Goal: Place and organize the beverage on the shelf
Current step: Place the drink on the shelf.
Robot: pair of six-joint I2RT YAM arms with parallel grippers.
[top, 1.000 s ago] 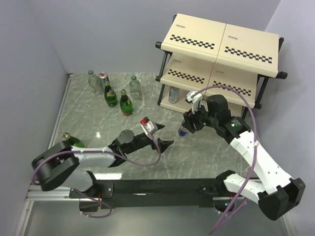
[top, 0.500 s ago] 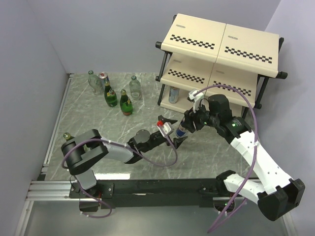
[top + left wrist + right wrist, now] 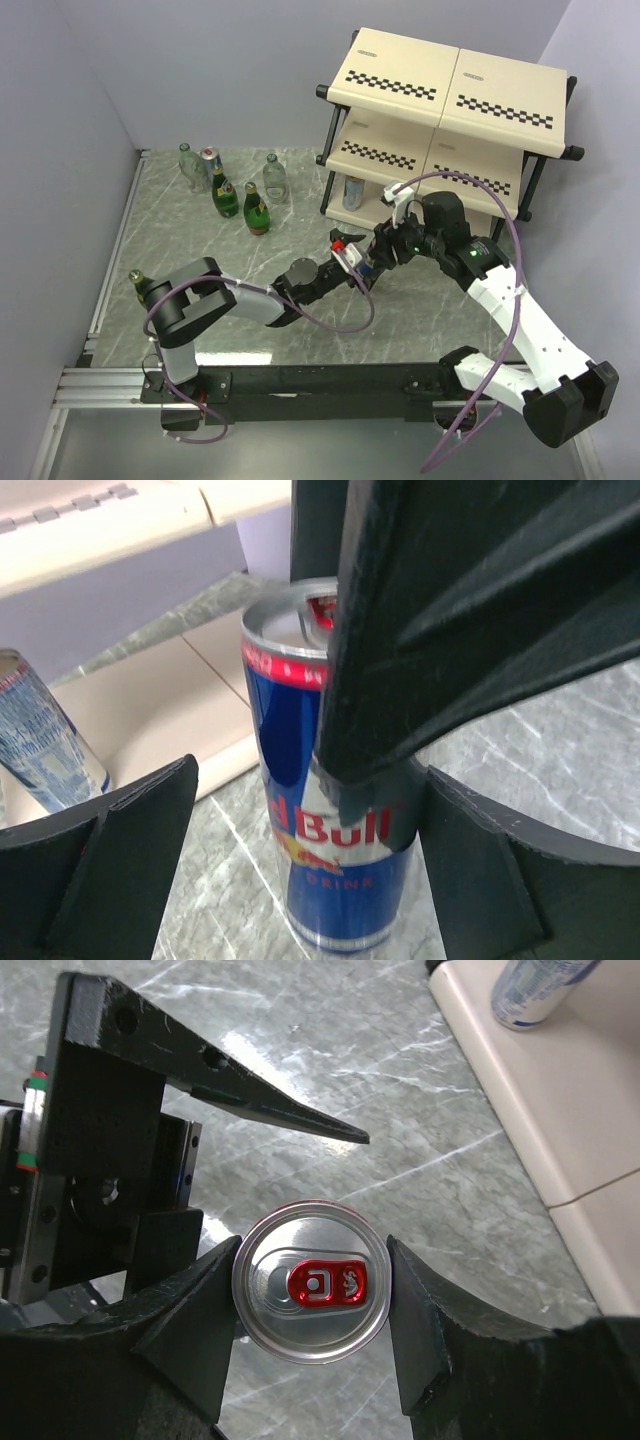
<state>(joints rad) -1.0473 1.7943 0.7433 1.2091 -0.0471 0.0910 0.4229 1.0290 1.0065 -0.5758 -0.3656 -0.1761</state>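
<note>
The can [image 3: 290,730] was clamped in the right gripper [image 3: 312,1310]; the left gripper [image 3: 352,262], jaws open, had been swung in from the middle of the table to straddle it beside the shelf's [image 3: 400,70] bottom board. A handover was judged likely.

The left arm has reached rightward from the left side of the table [image 3: 200,240], near its front edge. That has carried the left gripper [image 3: 357,262] across to the blue-and-silver can [image 3: 322,820], which the right gripper [image 3: 312,1295] clasps in front of the shelf [image 3: 400,75]. A second ago the left gripper hung well short of the can; now its spread fingers [image 3: 130,860] stand on either side of it.
</note>
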